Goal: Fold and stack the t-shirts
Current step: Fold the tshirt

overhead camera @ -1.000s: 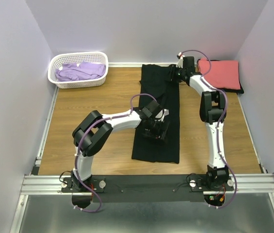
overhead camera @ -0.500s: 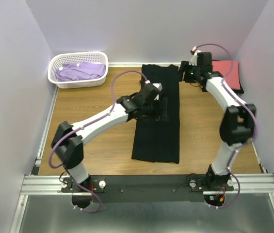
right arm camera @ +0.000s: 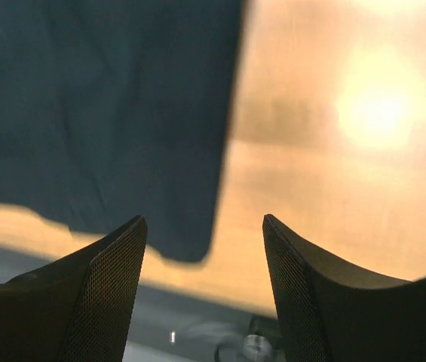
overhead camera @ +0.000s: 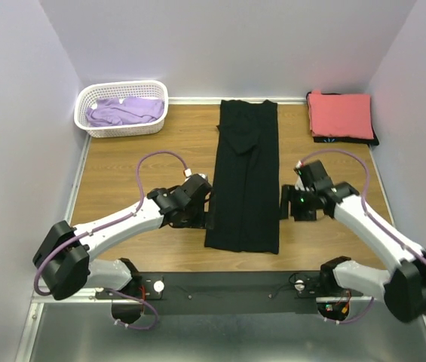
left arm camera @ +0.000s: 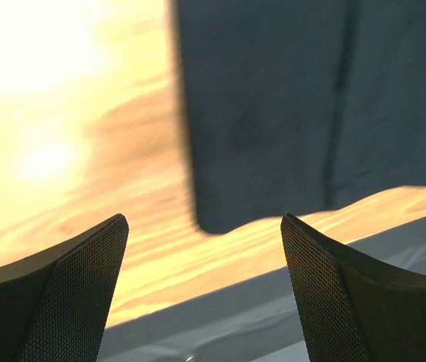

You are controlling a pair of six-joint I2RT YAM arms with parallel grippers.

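A plain black t-shirt (overhead camera: 244, 181) lies flat as a long narrow strip down the middle of the table. My left gripper (overhead camera: 209, 216) hovers open just off its left edge, near the front. My right gripper (overhead camera: 283, 204) is open too, just off its right edge. The left wrist view has the shirt's near corner (left arm camera: 288, 113) ahead of the empty left gripper (left arm camera: 203, 226). The right wrist view shows the other near corner (right arm camera: 99, 105) ahead of the empty right gripper (right arm camera: 203, 222). A folded coral-red t-shirt (overhead camera: 339, 115) rests on a dark one (overhead camera: 346, 139) at the back right.
A white lattice basket (overhead camera: 122, 130) at the back left holds a crumpled lavender t-shirt (overhead camera: 124, 111). The black mounting rail (overhead camera: 228, 285) runs along the table's near edge. Walls close in the table on three sides.
The right arm has drawn back from the far half of the black t-shirt and the left has shifted outward, to flank its near half. The right jaws have opened wider.
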